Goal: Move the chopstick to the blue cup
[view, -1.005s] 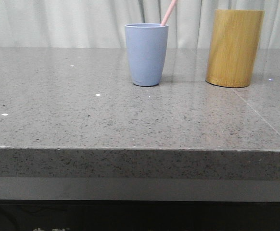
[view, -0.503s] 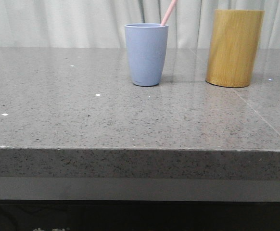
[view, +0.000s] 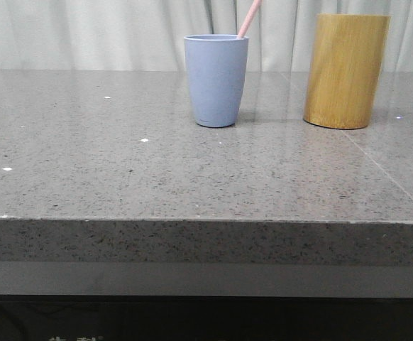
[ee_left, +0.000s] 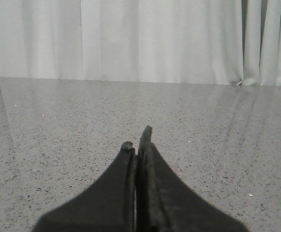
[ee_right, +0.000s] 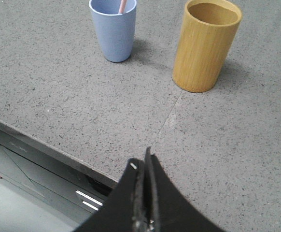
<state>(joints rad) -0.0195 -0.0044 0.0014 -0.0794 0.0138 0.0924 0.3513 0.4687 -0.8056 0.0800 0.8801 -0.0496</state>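
Observation:
The blue cup [view: 216, 79] stands upright at the back middle of the grey stone table. A pale-pink chopstick [view: 249, 18] leans out of it to the right; it also shows inside the cup [ee_right: 113, 29] in the right wrist view [ee_right: 123, 6]. My left gripper [ee_left: 136, 139] is shut and empty, low over bare table, with no cup in its view. My right gripper [ee_right: 141, 158] is shut and empty, above the table's front edge, well short of both cups. Neither gripper shows in the front view.
A taller tan bamboo-look cylinder [view: 346, 70] stands to the right of the blue cup; its inside looks empty in the right wrist view [ee_right: 206, 43]. A seam in the tabletop [ee_right: 168, 118] runs from it toward the front edge [view: 206, 220]. White curtains hang behind.

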